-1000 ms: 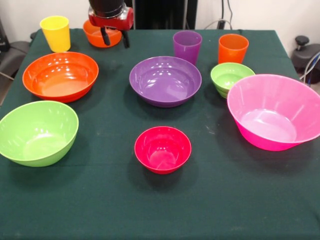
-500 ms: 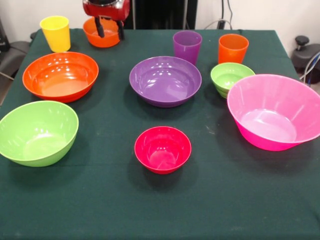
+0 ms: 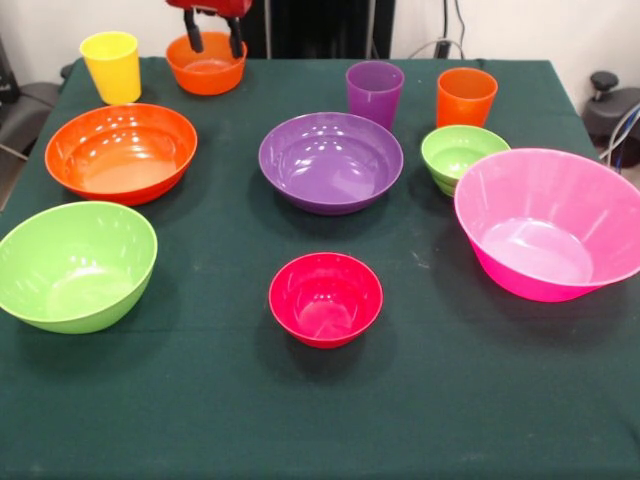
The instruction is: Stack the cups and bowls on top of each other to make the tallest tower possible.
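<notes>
Red and black, the pincer (image 3: 211, 37) hangs with its two dark fingers spread apart, empty, just above the small glossy orange plastic bowl (image 3: 206, 66) at the far left of the green-clothed desk (image 3: 420, 400). Nothing is stacked: the small red-magenta plastic bowl (image 3: 325, 299) sits alone near the middle front, well apart from the orange one. A yellow tapered plastic cup (image 3: 111, 66) stands beside the orange bowl.

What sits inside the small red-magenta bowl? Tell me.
Nothing: the small red-magenta bowl shows only its own glossy bottom. Whatever lies under it on the green cloth is covered.
</notes>
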You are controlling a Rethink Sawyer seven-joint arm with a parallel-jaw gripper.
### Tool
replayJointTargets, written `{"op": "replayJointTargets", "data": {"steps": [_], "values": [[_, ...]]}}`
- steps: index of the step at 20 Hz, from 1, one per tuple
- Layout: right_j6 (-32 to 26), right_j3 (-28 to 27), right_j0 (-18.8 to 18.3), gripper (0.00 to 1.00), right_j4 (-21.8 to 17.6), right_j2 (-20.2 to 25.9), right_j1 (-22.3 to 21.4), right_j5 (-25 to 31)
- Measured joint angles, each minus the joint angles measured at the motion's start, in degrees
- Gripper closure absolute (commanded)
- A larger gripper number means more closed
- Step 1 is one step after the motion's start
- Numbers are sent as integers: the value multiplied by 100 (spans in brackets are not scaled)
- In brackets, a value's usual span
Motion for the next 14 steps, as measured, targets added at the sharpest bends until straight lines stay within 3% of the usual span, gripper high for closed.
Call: {"op": "replayJointTargets", "data": {"steps": [14], "values": [[0, 328, -220, 0, -360, 1, 204, -7]]}}
